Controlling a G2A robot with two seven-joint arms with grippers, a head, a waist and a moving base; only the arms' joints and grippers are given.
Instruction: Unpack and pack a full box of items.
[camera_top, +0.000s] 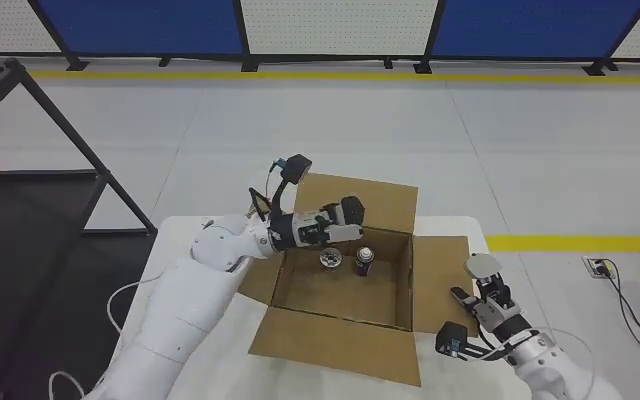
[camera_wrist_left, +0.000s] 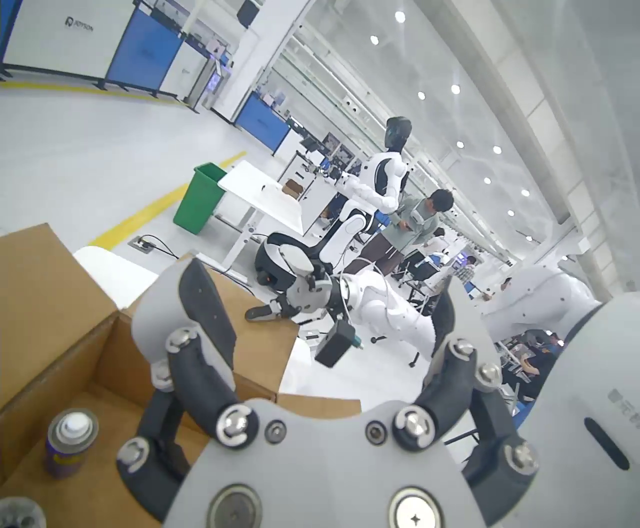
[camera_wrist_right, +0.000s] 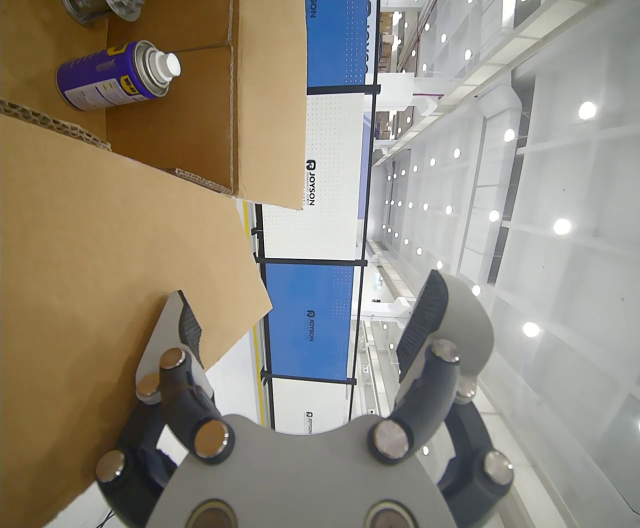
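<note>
From above, the left tool (camera_top: 356, 222) hung wide open over the far-left corner of the cardboard box (camera_top: 335, 345) on the white counter (camera_top: 445, 228). A spray can (camera_top: 364, 261) stood upright on the box floor by the far wall, a round metal item (camera_top: 328, 259) just beside it. The left wrist view showed that tool's jaws spread, empty, above the can. In the right wrist view the right tool (camera_wrist_right: 310, 300), also wide and empty, sat over the box's right flap. The can looked light, rigid and slick, and a grip across its body seemed safest.
</note>
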